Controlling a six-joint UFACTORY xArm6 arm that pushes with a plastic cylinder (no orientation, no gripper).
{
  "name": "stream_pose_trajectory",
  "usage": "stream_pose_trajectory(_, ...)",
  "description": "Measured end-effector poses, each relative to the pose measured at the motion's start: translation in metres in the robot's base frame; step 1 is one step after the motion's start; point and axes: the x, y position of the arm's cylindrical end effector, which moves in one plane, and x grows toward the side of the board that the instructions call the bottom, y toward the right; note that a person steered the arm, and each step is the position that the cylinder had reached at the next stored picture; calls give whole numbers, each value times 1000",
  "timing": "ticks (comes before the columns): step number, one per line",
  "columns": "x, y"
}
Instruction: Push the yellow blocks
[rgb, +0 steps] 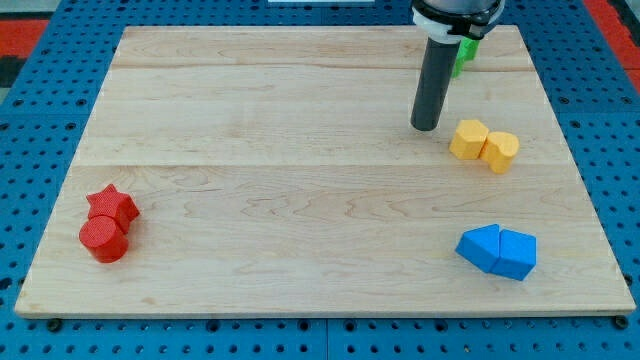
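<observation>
Two yellow blocks lie touching at the view's right: a yellow block with several flat sides and a yellow block just to its right, its shape unclear. My tip rests on the board just left of and slightly above the yellow pair, a small gap away, not touching. The dark rod rises from it toward the view's top.
A green block sits at the view's top right, partly hidden behind the rod. Two blue blocks lie touching at the lower right. A red star and a red cylinder lie touching at the lower left. The wooden board lies on a blue pegboard.
</observation>
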Motion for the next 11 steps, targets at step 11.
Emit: stream_pose_trajectory(11,54,28)
